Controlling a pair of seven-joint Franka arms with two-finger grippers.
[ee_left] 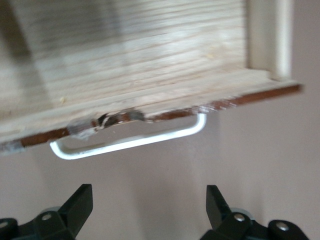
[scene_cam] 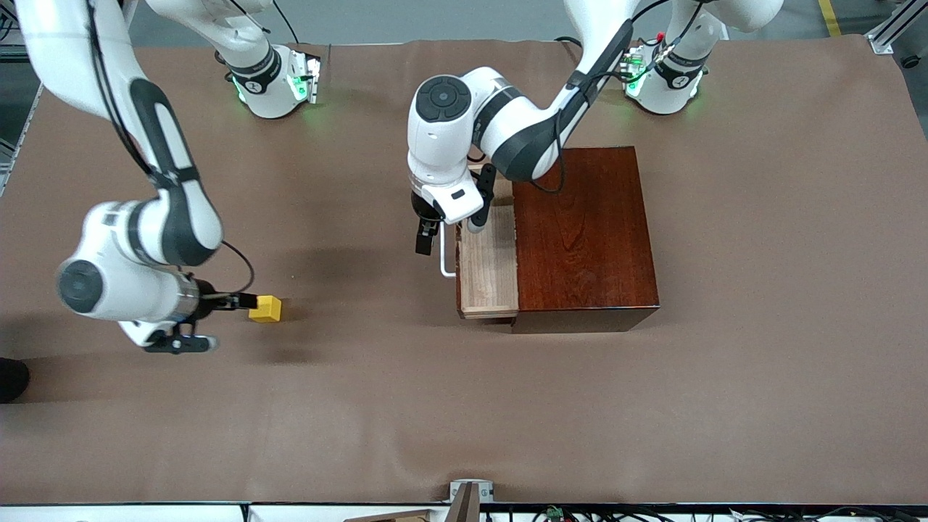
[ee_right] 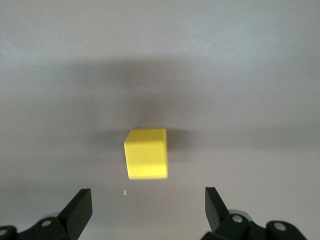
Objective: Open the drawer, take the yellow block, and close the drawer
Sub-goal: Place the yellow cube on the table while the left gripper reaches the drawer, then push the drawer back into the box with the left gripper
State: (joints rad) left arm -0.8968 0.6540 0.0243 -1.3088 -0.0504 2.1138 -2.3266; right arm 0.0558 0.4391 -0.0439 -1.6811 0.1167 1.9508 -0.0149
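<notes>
You have a brown-covered table [scene_cam: 507, 406]; on it rests the dark reddish-brown wooden box [scene_cam: 583, 232] with its drawer [scene_cam: 487, 264] slid out, and the yellow block [scene_cam: 265, 309] toward the right arm's end.

Drawer [ee_left: 150, 55] fills the upper frame — pale wood-grain interior, reddish-brown front edge chipped near centre-left. White U-shaped handle [ee_left: 130, 142] sits just below that edge. Left gripper [ee_left: 149, 210] at bottom — black fingertips [ee_left: 77, 202] spread apart, clear of the handle.
</notes>
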